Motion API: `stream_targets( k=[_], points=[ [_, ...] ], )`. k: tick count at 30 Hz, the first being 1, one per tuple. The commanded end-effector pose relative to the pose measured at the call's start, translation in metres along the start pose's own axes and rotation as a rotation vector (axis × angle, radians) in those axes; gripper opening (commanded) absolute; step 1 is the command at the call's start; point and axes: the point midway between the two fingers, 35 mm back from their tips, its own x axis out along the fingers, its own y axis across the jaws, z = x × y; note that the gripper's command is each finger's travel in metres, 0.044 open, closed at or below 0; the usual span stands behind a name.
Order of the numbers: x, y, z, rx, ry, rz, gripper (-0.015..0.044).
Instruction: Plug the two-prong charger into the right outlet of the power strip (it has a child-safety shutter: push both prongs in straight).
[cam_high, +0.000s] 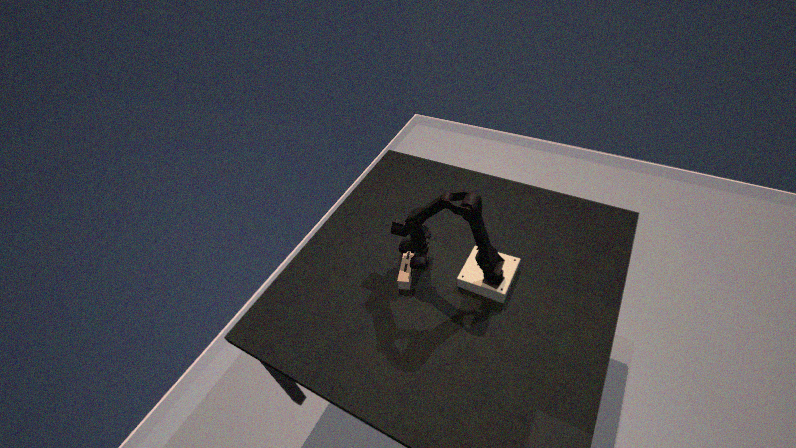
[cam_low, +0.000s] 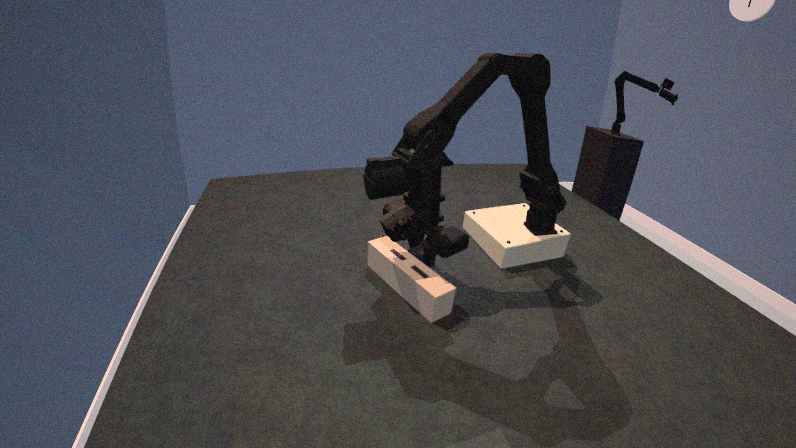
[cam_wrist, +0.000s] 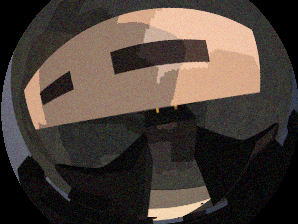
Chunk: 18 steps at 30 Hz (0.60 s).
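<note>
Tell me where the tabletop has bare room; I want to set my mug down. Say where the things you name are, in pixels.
Bare: the far-left stretch beyond the power strip (cam_high: 404, 278) (cam_low: 401, 278), exterior view. Crowded: between strip and white base plate (cam_high: 470, 267) (cam_low: 490, 222), near the gripper (cam_low: 426, 258) (cam_wrist: 168, 131).
</note>
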Motion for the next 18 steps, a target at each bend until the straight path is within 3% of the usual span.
stream_targets(
  k=[1,18],
  points=[
    [-0.0017,0.0,0.0027,0.006,-0.006,0.002,0.0],
    [-0.0022,0.0,0.0054,0.006,-0.006,0.002,0.0]
  ],
)
